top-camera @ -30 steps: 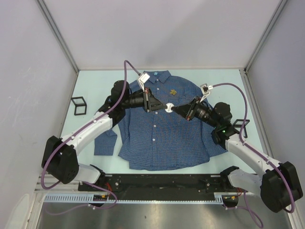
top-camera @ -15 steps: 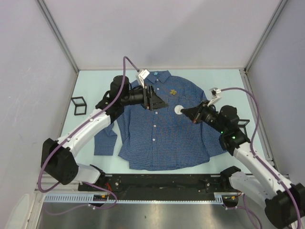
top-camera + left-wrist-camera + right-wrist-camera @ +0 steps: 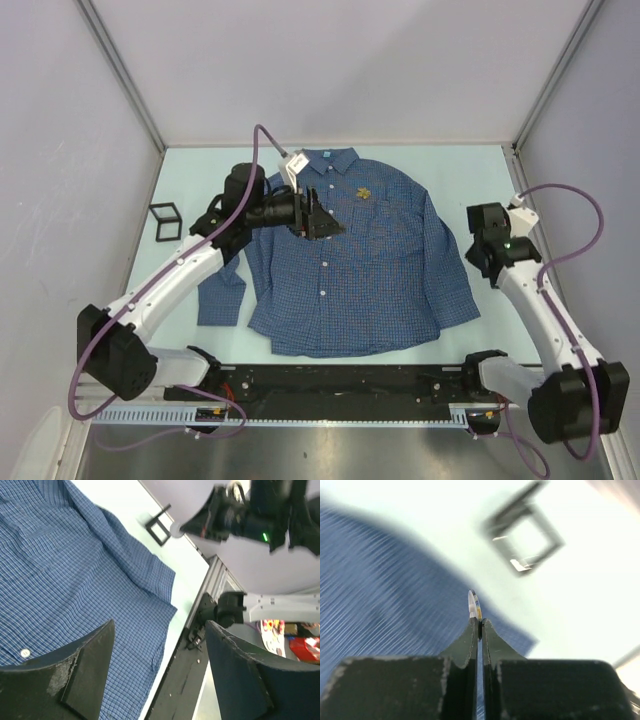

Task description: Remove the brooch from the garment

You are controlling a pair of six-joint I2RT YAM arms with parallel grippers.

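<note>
The garment (image 3: 350,260), a blue checked shirt, lies flat and buttoned on the table. The brooch (image 3: 364,192), small and yellow-gold, sits on its chest below the collar. My left gripper (image 3: 325,225) hovers open over the shirt's upper front, left of the brooch; in the left wrist view its fingers (image 3: 95,655) stand wide apart with nothing between them. My right gripper (image 3: 480,622) is shut on a small thin white disc (image 3: 473,605), held edge-on above the shirt's right sleeve edge. That disc (image 3: 175,528) also shows at the right gripper's tip in the left wrist view.
A black wire frame (image 3: 165,222) stands on the table left of the shirt. Another black frame (image 3: 525,545) lies on the pale table beyond the right sleeve. The right arm's wrist (image 3: 492,240) is over the table's right side. Grey walls enclose the workspace.
Both grippers met at the white disc over the shirt's chest. The left gripper opened and drew back left; the right gripper shut on the disc and carried it right.
</note>
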